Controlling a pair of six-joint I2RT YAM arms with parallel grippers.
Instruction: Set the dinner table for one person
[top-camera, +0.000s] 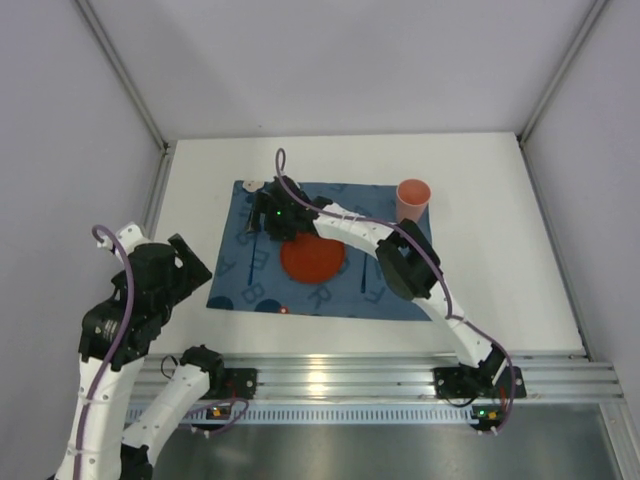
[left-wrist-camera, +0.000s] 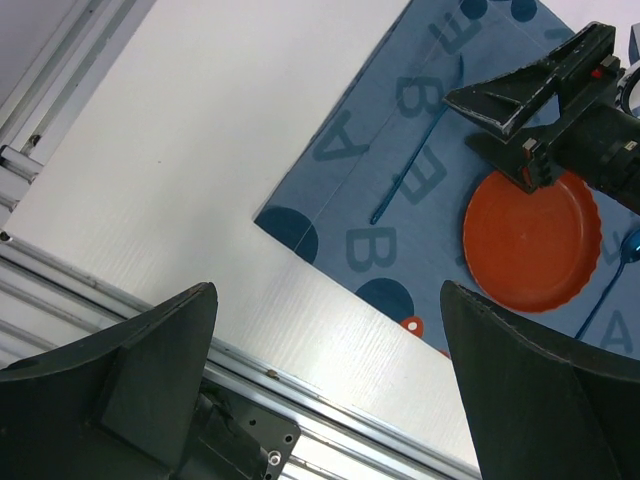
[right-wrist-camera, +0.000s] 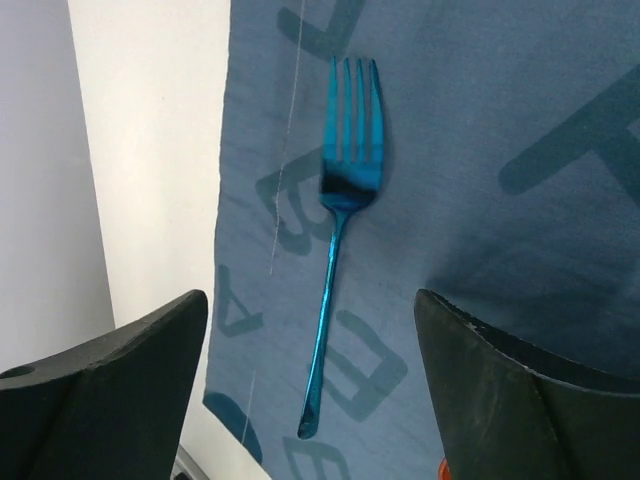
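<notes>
Nearest, the left gripper (left-wrist-camera: 328, 296) hangs over the white tabletop (top-camera: 500, 290), jaws wide and empty. On the blue mat (top-camera: 245, 282) lie the orange plate (top-camera: 311, 260), what looks like a spoon (left-wrist-camera: 630, 245) to its right, and a blue fork (right-wrist-camera: 345, 190) to its left. The top view hides the fork's head under the right gripper (right-wrist-camera: 310, 298), whose jaws are spread and hold nothing. Farthest stands the cup (top-camera: 412, 199). The setting looks nearly complete.

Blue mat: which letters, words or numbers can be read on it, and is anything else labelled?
"A": blue mat, near its left edge.
"B": same mat, twice, right of the "A".
"E": same mat, beside the fork handle.
"R": same mat, near side of the orange plate.
Other letters are covered or cut off. No words, brands or numbers readable anywhere.
</notes>
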